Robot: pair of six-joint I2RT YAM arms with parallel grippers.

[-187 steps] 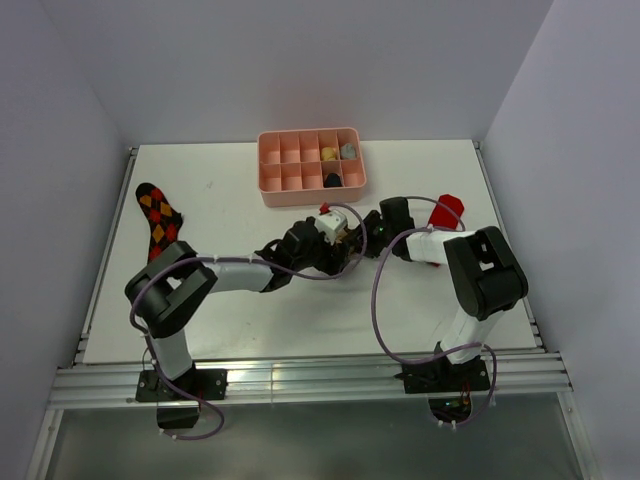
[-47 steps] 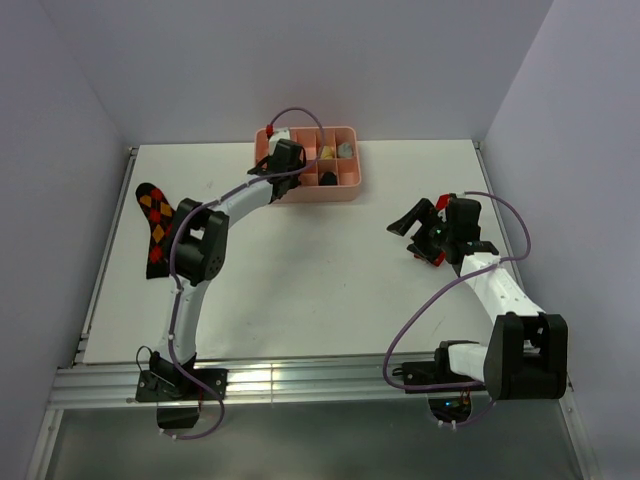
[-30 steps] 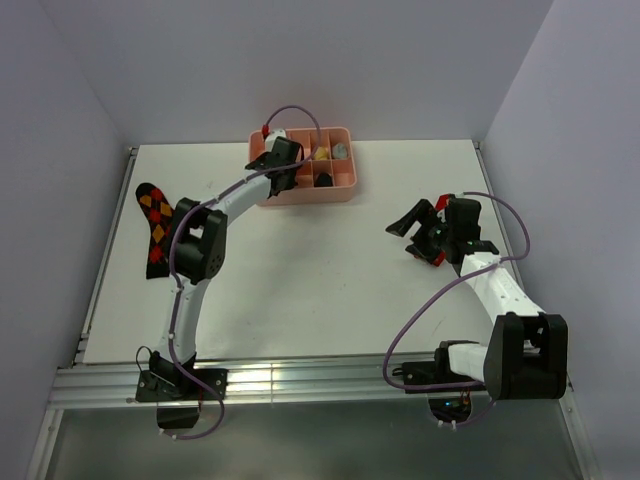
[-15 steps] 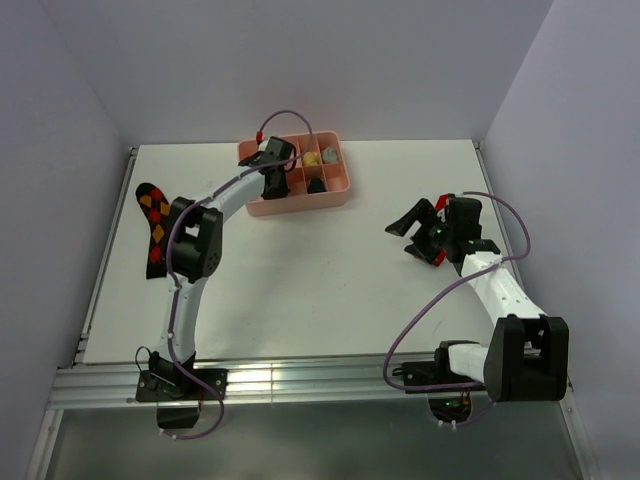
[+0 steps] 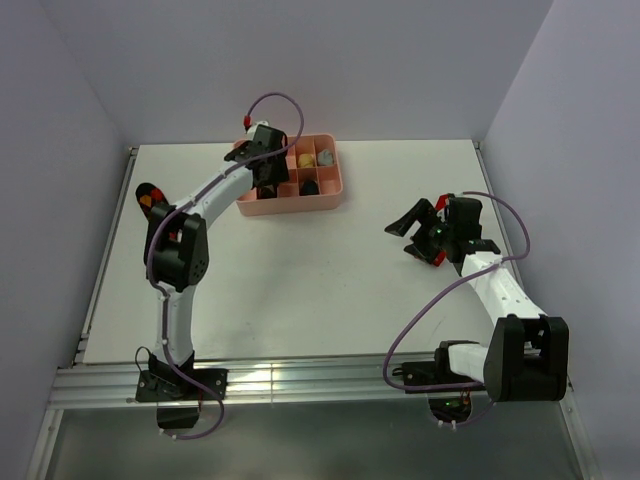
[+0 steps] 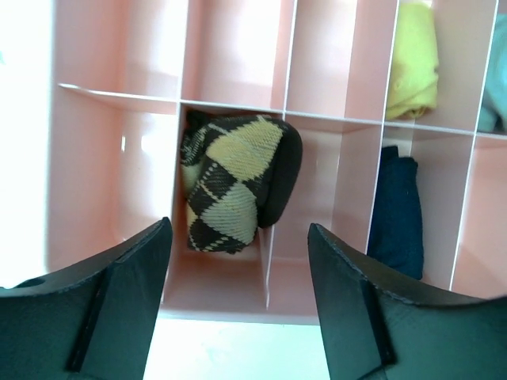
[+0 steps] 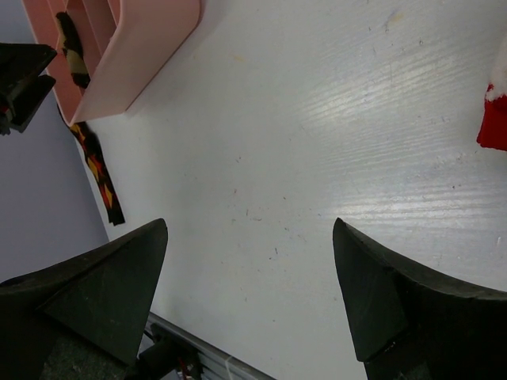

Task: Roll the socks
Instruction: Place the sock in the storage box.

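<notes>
One tan argyle sock (image 6: pixel 234 182) sat rolled in a pink tray (image 6: pixel 222 289) compartment between the left gripper's (image 6: pixel 238 233) parted fingers, apparently touching neither. Two awaited rolling: the red-orange argyle sock (image 7: pixel 99 170) and red sock (image 7: pixel 495 111), outside the right gripper's (image 7: pixel 249 229) wide, empty fingers.

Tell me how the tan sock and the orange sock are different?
The tan sock is rolled up; the orange sock lies flat. The tan sock sits in the pink tray; the orange sock lies on the table. Both are black with diamonds.
</notes>
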